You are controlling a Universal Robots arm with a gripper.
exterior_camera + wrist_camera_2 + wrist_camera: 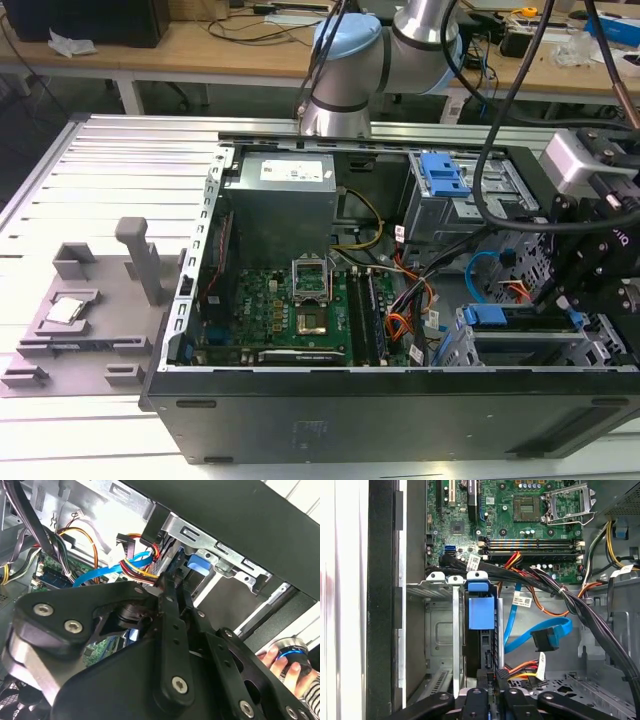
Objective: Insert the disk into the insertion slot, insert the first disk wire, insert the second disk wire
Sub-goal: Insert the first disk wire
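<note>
Tool [492,684] low beside disk [481,613] seated in insertion slot [439,587]

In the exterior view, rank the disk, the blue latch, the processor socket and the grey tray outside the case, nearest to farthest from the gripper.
Measured from the gripper:
1. The disk, in the low cage right beside it.
2. The blue latch, on the taller cage.
3. The processor socket, mid-motherboard.
4. The grey tray, outside the case, at the exterior view's left.

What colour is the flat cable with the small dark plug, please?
Bright blue; the second disk wire shows best in the first wrist view.
</note>
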